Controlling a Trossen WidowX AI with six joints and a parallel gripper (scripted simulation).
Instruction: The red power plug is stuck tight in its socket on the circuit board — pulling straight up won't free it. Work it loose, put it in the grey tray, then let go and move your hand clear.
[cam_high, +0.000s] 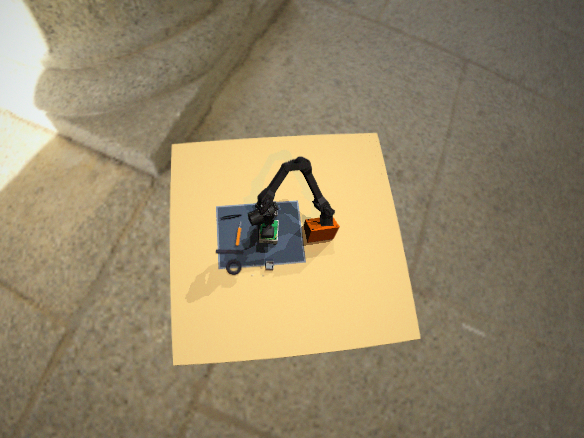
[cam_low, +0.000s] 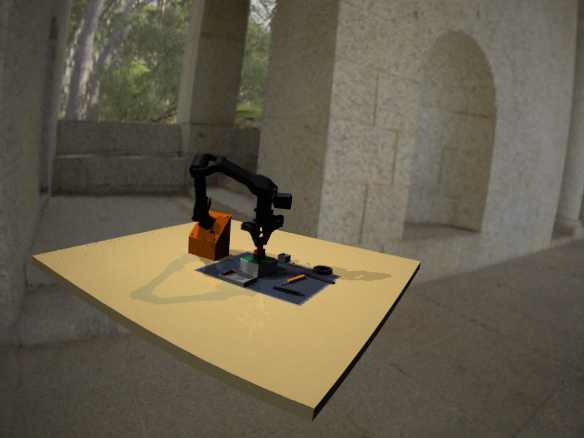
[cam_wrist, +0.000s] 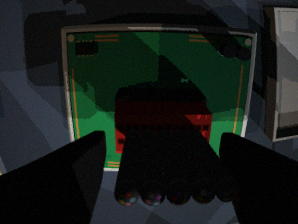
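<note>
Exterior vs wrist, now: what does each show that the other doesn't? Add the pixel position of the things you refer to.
Exterior only: orange base block (cam_low: 200, 247), orange-handled tool (cam_low: 296, 279), black ring (cam_low: 322, 270).

Wrist only: orange line (cam_wrist: 75, 105) along the board's side; row of round dark ends (cam_wrist: 178, 192) in front of the plug.

Both: red power plug (cam_low: 259, 252) (cam_wrist: 165, 117) at the circuit board (cam_low: 249, 258) (cam_wrist: 100, 60), grey tray (cam_low: 245, 283) (cam_wrist: 272, 75) (cut off in wrist), and the jaws, standing apart either side of the row in wrist.
</note>
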